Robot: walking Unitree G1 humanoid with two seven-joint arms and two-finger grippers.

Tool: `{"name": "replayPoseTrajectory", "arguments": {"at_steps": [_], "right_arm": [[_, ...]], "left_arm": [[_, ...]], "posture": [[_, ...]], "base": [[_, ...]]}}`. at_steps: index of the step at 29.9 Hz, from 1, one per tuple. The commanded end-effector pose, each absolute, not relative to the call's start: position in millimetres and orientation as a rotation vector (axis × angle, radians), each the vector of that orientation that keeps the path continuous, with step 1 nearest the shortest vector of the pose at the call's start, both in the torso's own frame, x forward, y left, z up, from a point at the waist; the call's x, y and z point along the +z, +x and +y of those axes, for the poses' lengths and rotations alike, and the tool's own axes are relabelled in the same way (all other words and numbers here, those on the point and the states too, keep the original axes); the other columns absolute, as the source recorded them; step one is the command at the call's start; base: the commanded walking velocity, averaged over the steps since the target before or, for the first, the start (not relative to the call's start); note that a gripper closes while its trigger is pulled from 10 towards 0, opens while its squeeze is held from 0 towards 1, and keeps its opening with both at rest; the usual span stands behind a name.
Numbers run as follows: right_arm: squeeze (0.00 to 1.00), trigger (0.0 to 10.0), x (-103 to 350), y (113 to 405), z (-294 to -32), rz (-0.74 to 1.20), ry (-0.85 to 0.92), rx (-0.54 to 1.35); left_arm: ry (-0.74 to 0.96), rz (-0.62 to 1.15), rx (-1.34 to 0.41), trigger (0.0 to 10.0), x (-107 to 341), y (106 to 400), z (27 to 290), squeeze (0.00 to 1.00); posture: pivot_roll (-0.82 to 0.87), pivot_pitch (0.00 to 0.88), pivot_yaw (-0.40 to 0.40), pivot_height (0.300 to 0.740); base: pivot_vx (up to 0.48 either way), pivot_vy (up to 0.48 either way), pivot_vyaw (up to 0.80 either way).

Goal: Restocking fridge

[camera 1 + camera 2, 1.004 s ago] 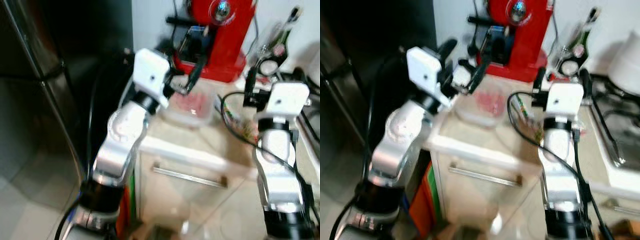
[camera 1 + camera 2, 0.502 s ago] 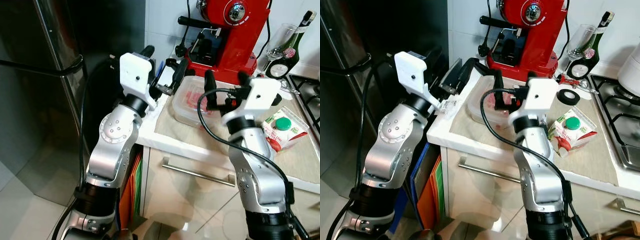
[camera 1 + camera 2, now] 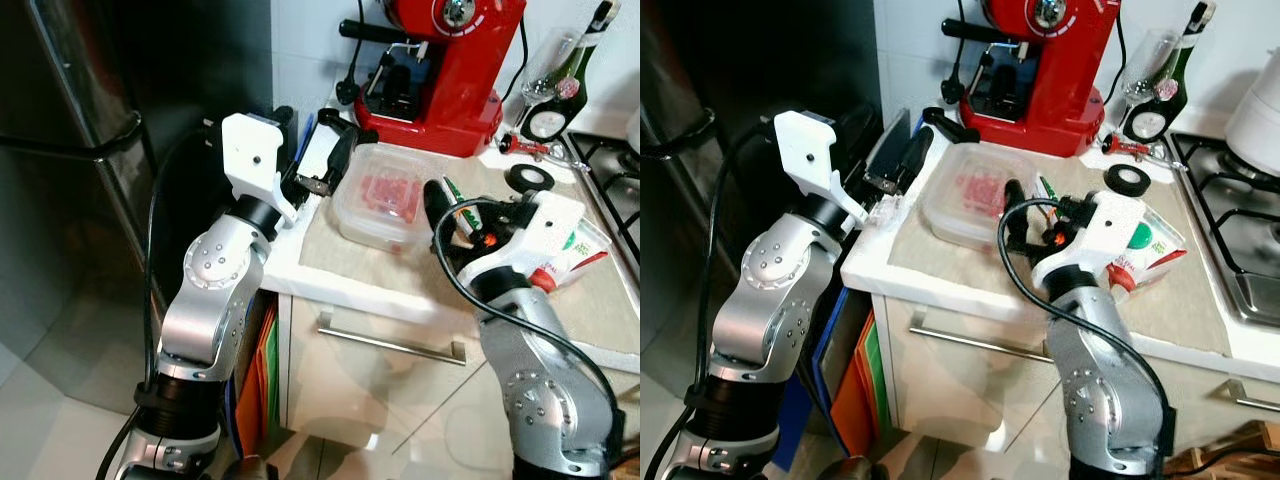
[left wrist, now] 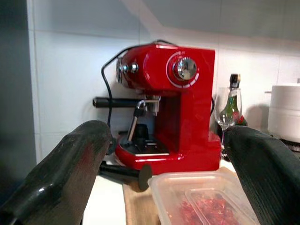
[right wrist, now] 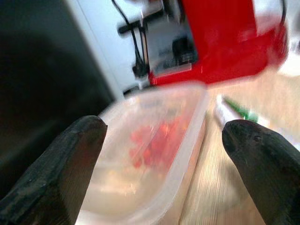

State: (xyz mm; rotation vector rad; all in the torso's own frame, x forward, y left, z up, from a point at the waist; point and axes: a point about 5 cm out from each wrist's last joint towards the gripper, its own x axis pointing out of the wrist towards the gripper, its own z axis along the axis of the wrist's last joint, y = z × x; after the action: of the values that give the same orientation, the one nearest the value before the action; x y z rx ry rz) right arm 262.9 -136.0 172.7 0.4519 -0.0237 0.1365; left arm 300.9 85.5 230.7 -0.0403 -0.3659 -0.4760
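fridge (image 3: 70, 150): tall dark steel, door shut, left of the worktop
worktop (image 3: 400, 275): pale, with red espresso machine (image 3: 440, 75) at the back
food tub (image 3: 385, 205): clear plastic, red bits inside, sitting on worktop, not picked up
left gripper (image 3: 325, 160): wide open, empty, just left of tub
right gripper (image 3: 440, 215): spread open, empty, beside tub's right
progress: looks barely started, nothing grabbed, fridge unopened

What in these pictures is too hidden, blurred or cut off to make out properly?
- The red bits in the clear plastic container: right wrist view blurred, head views too small to tell what food it is.
- Carton: partly behind the right hand, print unreadable.
- Bottle: top cut by the frame edge; label too small.
- Fridge: dark, door state unclear.
- Left hand: open, near the container.
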Motion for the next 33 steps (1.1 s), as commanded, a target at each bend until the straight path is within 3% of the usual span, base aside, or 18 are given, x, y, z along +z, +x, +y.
{"name": "replayPoseTrajectory", "arguments": {"at_steps": [1,16,17,18,19,33], "right_arm": [[0.00,10.0,161.4,263.9,-131.7,0.054,0.465,0.149],[0.00,10.0,162.7,292.9,-118.3,0.109,0.453,0.203],[0.00,8.1,160.1,294.1,-118.7,0.122,0.451,0.190],[0.00,8.1,160.1,294.1,-118.7,0.122,0.451,0.190],[0.00,0.0,157.1,295.1,-119.3,0.137,0.454,0.174],[0.00,0.0,148.8,304.0,-119.2,0.183,0.542,0.106]], "left_arm": [[-0.044,-0.327,-0.465,10.0,226.0,300.3,85.0,0.00],[-0.025,-0.327,-0.464,10.0,229.1,302.1,87.3,0.00],[-0.026,-0.324,-0.462,10.0,228.9,302.0,87.9,0.00],[-0.026,-0.324,-0.462,10.0,228.9,302.0,87.9,0.00],[-0.027,-0.320,-0.461,10.0,228.3,302.0,88.5,0.00],[-0.051,-0.281,-0.477,10.0,227.9,307.0,89.8,0.00]], "posture": [[0.12,0.037,-0.035,0.730],[0.13,0.027,-0.052,0.730],[0.14,0.025,-0.048,0.730],[0.14,0.025,-0.048,0.730],[0.13,0.024,-0.045,0.730],[0.14,0.009,-0.018,0.730]], "base": [[0.000,0.000,0.00],[0.000,0.000,0.00],[0.000,0.000,0.00],[0.000,0.000,0.00],[0.000,0.000,0.00],[0.000,0.000,0.00]]}}
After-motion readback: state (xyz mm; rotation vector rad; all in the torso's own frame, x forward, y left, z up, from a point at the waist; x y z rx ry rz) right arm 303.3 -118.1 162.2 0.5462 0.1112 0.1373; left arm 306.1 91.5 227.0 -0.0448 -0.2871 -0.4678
